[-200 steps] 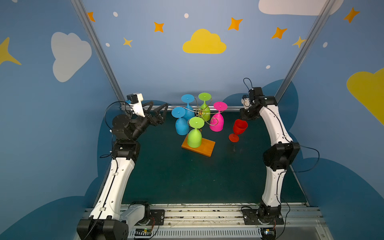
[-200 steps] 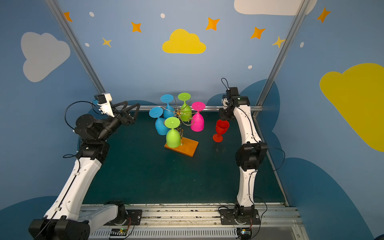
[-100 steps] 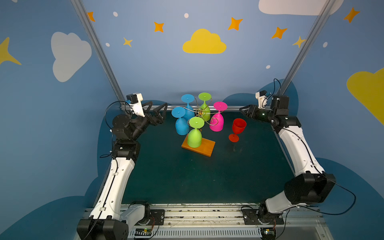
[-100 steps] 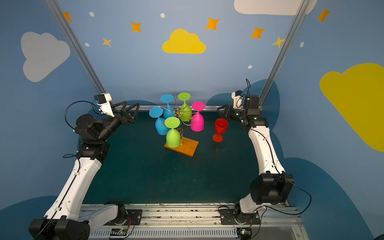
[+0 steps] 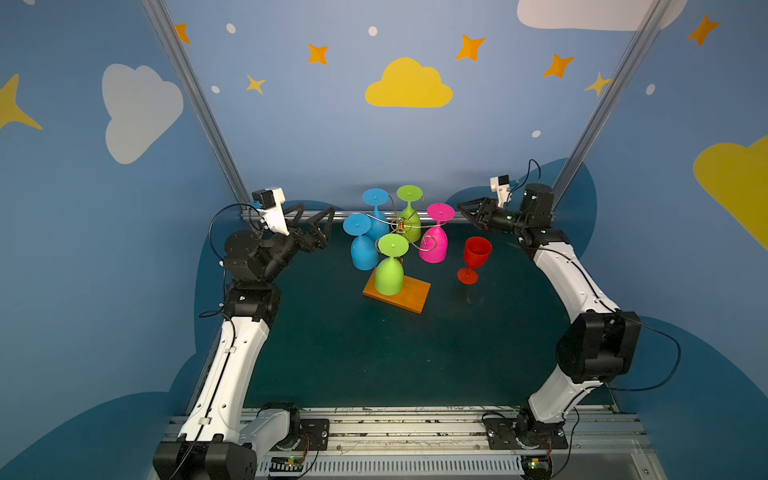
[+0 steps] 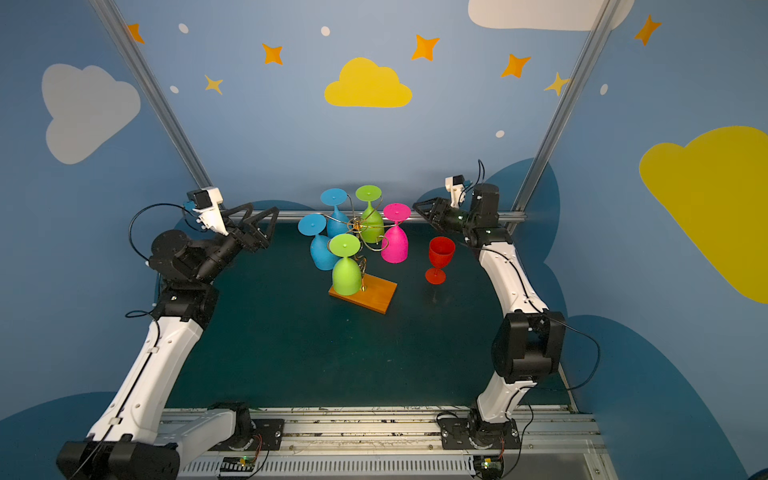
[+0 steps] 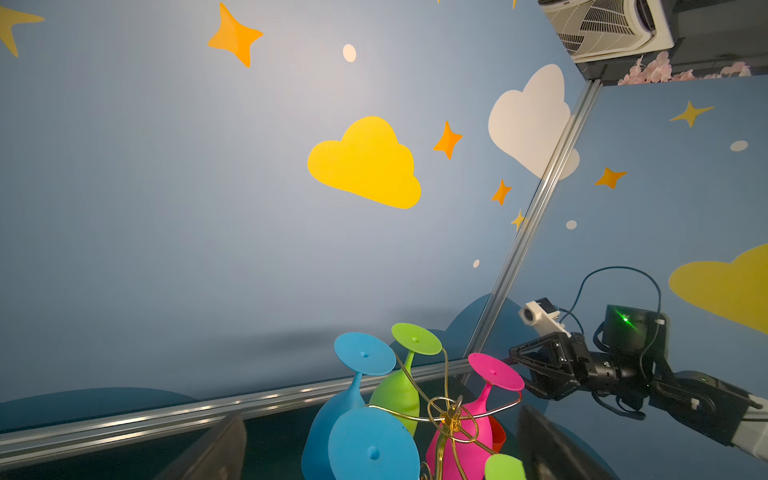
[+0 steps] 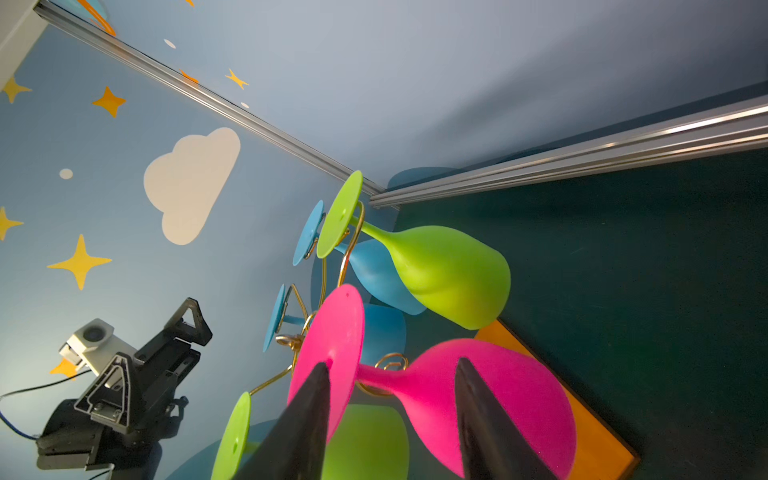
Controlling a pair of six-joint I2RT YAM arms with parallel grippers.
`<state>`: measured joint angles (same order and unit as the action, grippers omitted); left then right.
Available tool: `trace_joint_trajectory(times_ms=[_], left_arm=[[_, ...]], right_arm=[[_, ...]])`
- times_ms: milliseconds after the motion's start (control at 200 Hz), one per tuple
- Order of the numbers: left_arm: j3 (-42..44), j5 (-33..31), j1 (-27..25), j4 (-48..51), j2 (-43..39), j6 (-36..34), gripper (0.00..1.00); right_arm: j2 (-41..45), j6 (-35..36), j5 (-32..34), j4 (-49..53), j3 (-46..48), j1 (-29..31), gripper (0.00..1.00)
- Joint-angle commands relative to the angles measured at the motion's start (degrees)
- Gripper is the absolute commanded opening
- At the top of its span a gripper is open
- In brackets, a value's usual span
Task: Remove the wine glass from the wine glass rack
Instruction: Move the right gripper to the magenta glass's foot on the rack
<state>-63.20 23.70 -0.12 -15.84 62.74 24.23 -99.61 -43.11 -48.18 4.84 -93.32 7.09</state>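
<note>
Five glasses are still hanging upside down on the wine glass rack (image 5: 398, 226); red glass (image 5: 475, 257) is standing on the tabletop (image 5: 374, 357). Right pincer (image 5: 467, 210) is hovering beside the pink glass (image 5: 434, 243), jaws partly apart, empty. Left pincer (image 5: 316, 222) is gaping wide, idle. We're risking snagging the scroll wire, tipping the light rack, or knocking the red glass over.

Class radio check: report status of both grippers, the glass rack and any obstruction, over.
Left gripper open, empty. Right gripper open, empty, beside pink plastic wine glass. Gold wire rack holds five glasses. Red plastic glass stands below right gripper.
</note>
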Motion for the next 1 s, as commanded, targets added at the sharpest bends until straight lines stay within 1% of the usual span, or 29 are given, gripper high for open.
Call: trace_joint_trajectory(times_ms=[0,250,431,586,676,821,996], left_arm=[[0.09,-0.51,0.02,-0.16,-1.35,-0.67,0.99],[0.09,-0.46,0.02,-0.25,-1.25,-0.62,0.99],[0.18,-0.49,0.03,-0.16,-1.19,-0.75,0.99],[0.2,-0.5,-0.01,-0.16,-1.3,-0.8,0.99],[0.24,-0.5,0.02,-0.16,-1.39,-0.79,0.99],[0.15,-0.51,-0.03,-0.08,-1.56,-0.84,0.99],[0.21,-0.68,0.0,0.05,-1.83,-0.92,0.99]], right_arm=[[-1.57,-1.42,-1.74,-1.94,-3.84,1.16,0.48],[-4.6,-3.94,-2.69,-4.18,-5.73,2.93,0.47],[-5.33,-5.18,-3.31,-4.84,-6.26,3.43,0.42],[-5.16,-5.91,-3.76,-5.35,-5.83,3.45,0.31],[-4.81,-6.57,-4.02,-6.07,-5.26,3.44,0.23],[-4.45,-8.12,-4.62,-7.79,-4.61,3.45,0.18],[-4.19,-9.78,-5.16,-9.35,-4.26,3.37,0.06]])
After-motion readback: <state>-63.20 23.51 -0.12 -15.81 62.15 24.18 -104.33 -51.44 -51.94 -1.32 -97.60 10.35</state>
